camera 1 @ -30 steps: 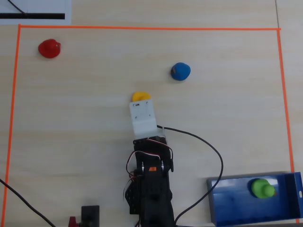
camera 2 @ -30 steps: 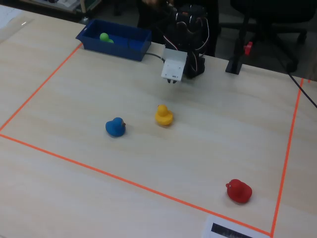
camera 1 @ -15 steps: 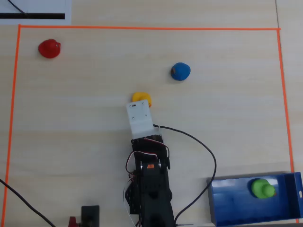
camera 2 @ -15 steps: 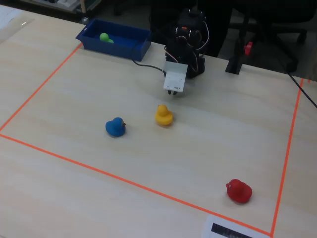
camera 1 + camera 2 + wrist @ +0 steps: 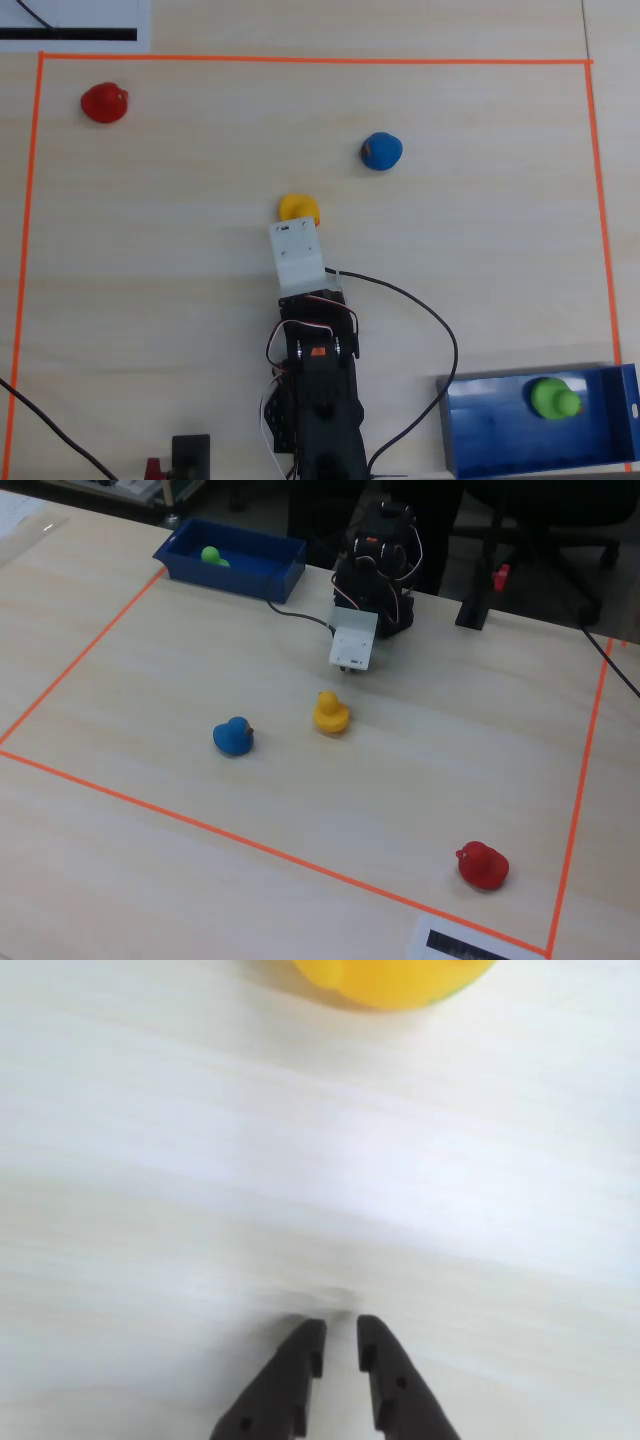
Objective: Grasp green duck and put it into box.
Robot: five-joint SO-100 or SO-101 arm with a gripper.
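Already in the box: green duck [image 5: 553,398] lying inside the blue box [image 5: 500,440], near its right end in the overhead view.

Nothing held by the gripper [image 5: 340,1335]; jaws nearly closed, only a thin slit between the black tips in the wrist view, hovering just above bare tabletop. Well apart from the box, which sits to the right of the arm's base in the overhead view, behind the reach. Pointed instead toward the yellow duck [image 5: 298,208], just ahead of the white wrist block [image 5: 298,255]. Arm stretched low and forward from its base, cable looping off toward the box. Judged from the layout: task not yet done, grasp of the yellow duck still to make. Blue duck [image 5: 381,151] and red duck [image 5: 104,103] untouched farther out.
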